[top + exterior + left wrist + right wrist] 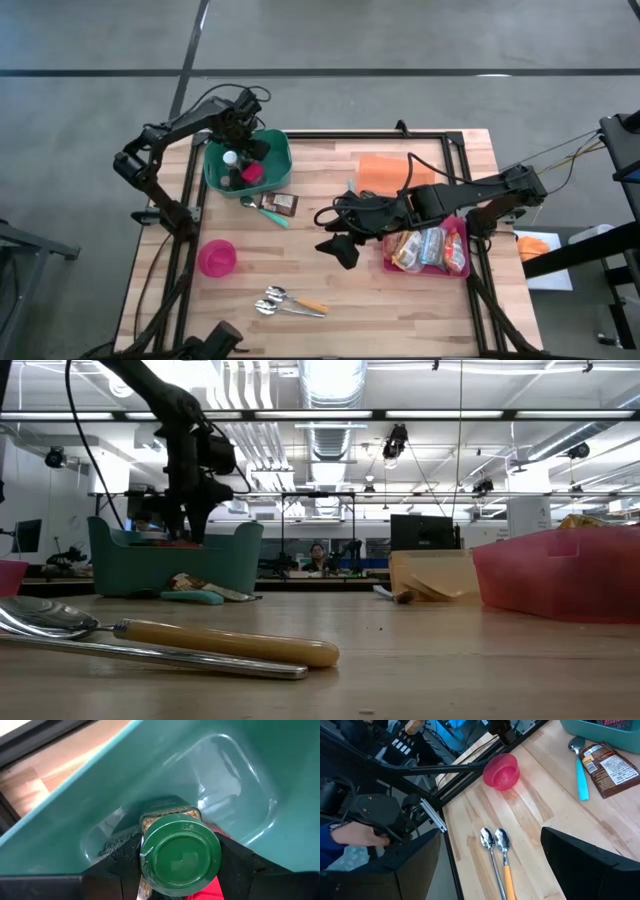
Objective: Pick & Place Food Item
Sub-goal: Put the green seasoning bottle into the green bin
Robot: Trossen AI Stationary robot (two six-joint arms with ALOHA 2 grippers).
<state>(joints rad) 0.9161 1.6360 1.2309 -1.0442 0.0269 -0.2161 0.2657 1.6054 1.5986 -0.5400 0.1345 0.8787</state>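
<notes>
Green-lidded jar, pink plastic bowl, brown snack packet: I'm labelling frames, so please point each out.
Green-lidded jar [180, 854], left wrist view, centre of lid.
Pink plastic bowl [501, 771], right wrist view, inner wall.
Brown snack packet [610, 768], right wrist view, printed face.

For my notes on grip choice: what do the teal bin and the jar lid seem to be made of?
Teal bin: probably moulded plastic, glossy, with soft highlights on its rounded corners. Jar lid: green with a satin sheen, plastic or painted metal; the look leaves that open.

Teal bin [215, 170] — green-lidded jar [179, 854] — pink bowl [217, 257], red tray [458, 268].

Jar [179, 854] in bin [278, 160]; bowl [217, 257] left of 2 spoons [288, 301].
</notes>
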